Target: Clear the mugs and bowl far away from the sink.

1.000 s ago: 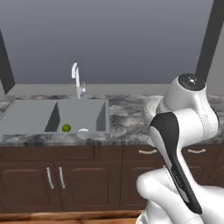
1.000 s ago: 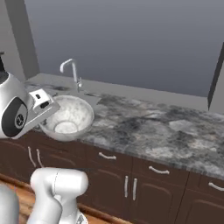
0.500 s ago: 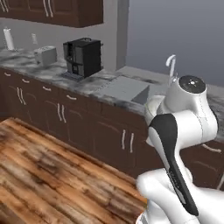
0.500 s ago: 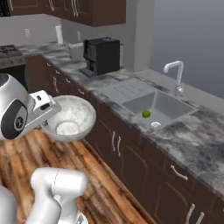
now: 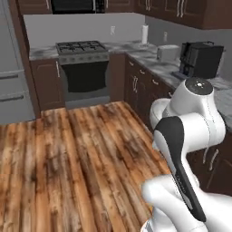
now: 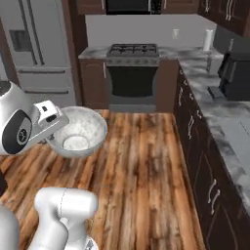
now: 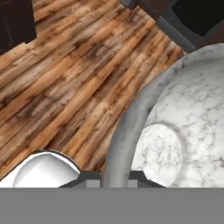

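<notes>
Right base view: bowl (image 6: 78, 133) sits left of centre, carried in the air over the wood floor (image 6: 141, 166), the gripper (image 6: 53, 122) at its near-left rim. Hand view, bottom edge: the rim of the bowl (image 7: 175, 131) runs down between the finger tips, so the pincer is nipped onto the bowl wall, jaws close together. Rim grip probably chosen because the bowl is too wide to span. Bowl rides mouth-up, roughly level. Stove (image 6: 133, 73) at upper centre, counter (image 6: 219, 112) along the right; likely in transit to a drop-off spot.
</notes>
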Robot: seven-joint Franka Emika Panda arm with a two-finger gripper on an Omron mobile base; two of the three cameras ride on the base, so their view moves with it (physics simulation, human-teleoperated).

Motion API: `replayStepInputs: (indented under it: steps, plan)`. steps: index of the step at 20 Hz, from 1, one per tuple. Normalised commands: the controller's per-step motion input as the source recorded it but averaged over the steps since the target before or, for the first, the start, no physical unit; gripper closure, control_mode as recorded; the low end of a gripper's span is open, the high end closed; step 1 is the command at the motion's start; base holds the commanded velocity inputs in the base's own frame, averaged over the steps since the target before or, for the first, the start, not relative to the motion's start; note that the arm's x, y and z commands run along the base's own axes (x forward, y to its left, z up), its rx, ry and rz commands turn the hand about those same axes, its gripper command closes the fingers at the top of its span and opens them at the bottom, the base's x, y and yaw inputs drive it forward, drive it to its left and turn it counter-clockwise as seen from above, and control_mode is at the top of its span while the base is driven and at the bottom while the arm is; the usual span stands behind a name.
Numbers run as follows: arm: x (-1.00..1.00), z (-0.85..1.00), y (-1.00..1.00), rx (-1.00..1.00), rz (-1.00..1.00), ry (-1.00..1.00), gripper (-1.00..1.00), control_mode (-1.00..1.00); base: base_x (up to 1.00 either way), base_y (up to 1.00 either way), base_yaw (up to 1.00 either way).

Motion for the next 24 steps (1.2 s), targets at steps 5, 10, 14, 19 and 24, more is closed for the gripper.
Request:
replayStepInputs:
  steps: [5, 10, 14, 19, 24]
  plan:
    - [0.0, 0.0, 0.0, 0.0, 0.0, 0.0, 1.0, 1.0, -0.29, 0.0, 1.0]
    - [0.0, 0.0, 0.0, 0.0, 0.0, 0.0, 1.0, 1.0, -0.23, 0.0, 1.0]
    - [0.0, 0.0, 0.0, 0.0, 0.0, 0.0, 1.0, 1.0, -0.07, 0.0, 1.0]
    - [0.0, 0.0, 0.0, 0.0, 0.0, 0.0, 1.0, 1.0, 0.01, 0.07, 0.92]
    - [0.0, 0.0, 0.0, 0.0, 0.0, 0.0, 1.0, 1.0, 0.45, 0.4, 0.7]
